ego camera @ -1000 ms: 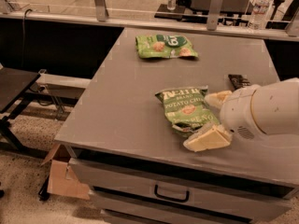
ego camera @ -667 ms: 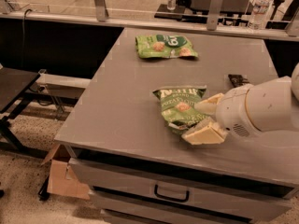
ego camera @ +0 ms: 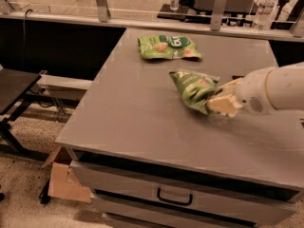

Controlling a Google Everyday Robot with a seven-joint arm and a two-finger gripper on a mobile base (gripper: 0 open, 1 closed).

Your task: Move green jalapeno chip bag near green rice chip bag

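- Green jalapeno chip bag (ego camera: 192,87) hangs tilted, its right edge pinched between the two fingers of my gripper (ego camera: 222,96), near the green rice chip bag (ego camera: 168,47) but still apart from it.
- A second ago it lay farther from that bag on the grey cabinet top (ego camera: 123,122); it now appears raised and closer.
- Likely remaining: a short carry, then release.

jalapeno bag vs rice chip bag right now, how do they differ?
The green rice chip bag lies flat on the far side of the table, untouched. The green jalapeno chip bag is crumpled and tilted, pinched by the tool nearer the right edge. Both are green.
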